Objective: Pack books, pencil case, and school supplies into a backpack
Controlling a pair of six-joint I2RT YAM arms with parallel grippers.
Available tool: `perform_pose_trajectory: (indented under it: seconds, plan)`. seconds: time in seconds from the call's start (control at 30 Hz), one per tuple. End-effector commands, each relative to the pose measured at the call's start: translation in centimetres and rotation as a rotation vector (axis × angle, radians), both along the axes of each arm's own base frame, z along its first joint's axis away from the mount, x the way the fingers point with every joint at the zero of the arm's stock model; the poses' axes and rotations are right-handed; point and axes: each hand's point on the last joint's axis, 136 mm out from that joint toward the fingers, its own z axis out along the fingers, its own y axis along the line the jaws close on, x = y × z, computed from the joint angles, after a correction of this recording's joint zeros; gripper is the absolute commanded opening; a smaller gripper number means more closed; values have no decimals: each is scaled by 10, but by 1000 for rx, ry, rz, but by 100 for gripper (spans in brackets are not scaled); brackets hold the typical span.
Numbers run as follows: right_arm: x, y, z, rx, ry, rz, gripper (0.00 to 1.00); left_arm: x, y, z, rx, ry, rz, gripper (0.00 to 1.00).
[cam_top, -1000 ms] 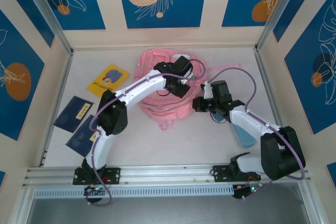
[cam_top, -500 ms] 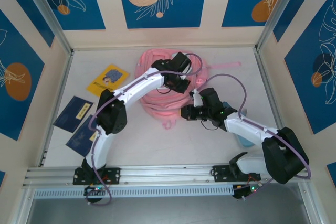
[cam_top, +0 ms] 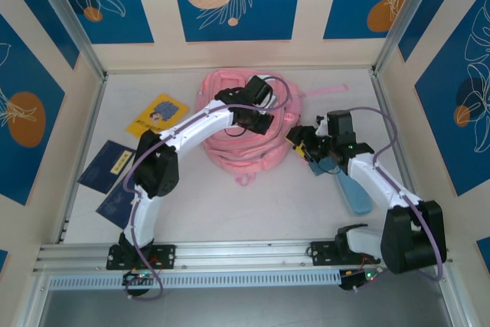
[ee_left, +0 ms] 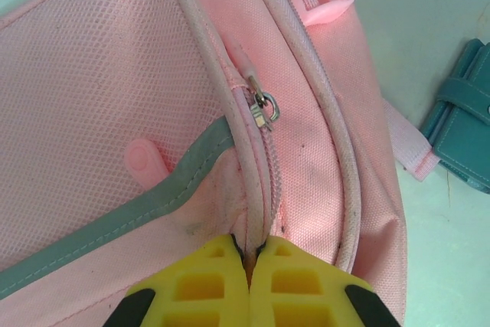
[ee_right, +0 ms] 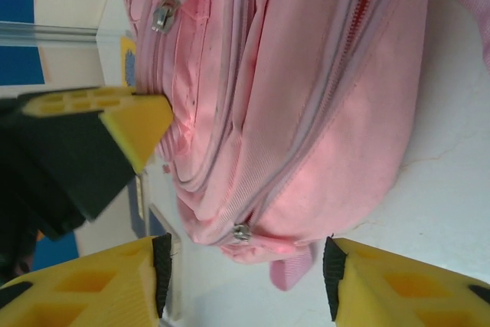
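The pink backpack (cam_top: 230, 151) lies in the middle of the table. My left gripper (cam_top: 259, 119) rests on its top, and its yellow fingers (ee_left: 222, 281) are shut on a pale piped seam of the backpack (ee_left: 321, 112) beside a zip, below a metal zip pull (ee_left: 264, 109). My right gripper (cam_top: 300, 142) hovers open at the backpack's right side. Its fingers (ee_right: 115, 281) bracket the lower corner of the backpack (ee_right: 321, 97), where a zip slider (ee_right: 242, 231) sits. The light blue pencil case (cam_top: 354, 193) lies under the right arm. The yellow book (cam_top: 157, 116) and a navy book (cam_top: 107, 166) lie at the left.
A second dark navy book (cam_top: 115, 204) lies near the left arm's base. A teal strapped item (ee_left: 467, 112) sits just right of the backpack. A pink strap (cam_top: 329, 89) trails toward the back right. Frame walls enclose the table on three sides.
My right gripper has swung from the backpack's near edge out to its right side. The left gripper and the backpack top have shifted slightly back.
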Motion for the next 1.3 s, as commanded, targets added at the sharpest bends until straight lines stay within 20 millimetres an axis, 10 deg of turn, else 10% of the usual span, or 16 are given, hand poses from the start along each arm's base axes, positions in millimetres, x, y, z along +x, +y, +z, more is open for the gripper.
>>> perform_pose_trajectory:
  seconds: [0.0, 0.5, 0.7, 0.97, 1.27]
  plan:
    - [7, 15, 6, 88, 101, 28, 52, 3, 3, 34, -77, -42, 11, 0]
    - [27, 57, -12, 95, 185, 171, 27, -13, 20, 43, -81, -13, 53, 0]
    - [29, 83, 11, 130, 106, 254, 2, -37, 50, 52, -79, 9, 118, 38]
    - [35, 123, 43, 133, 7, 335, 0, -90, 112, 32, -54, 68, 305, 51]
    - [39, 148, 58, 163, -10, 371, 0, -114, 110, -2, -135, 93, 415, 47]
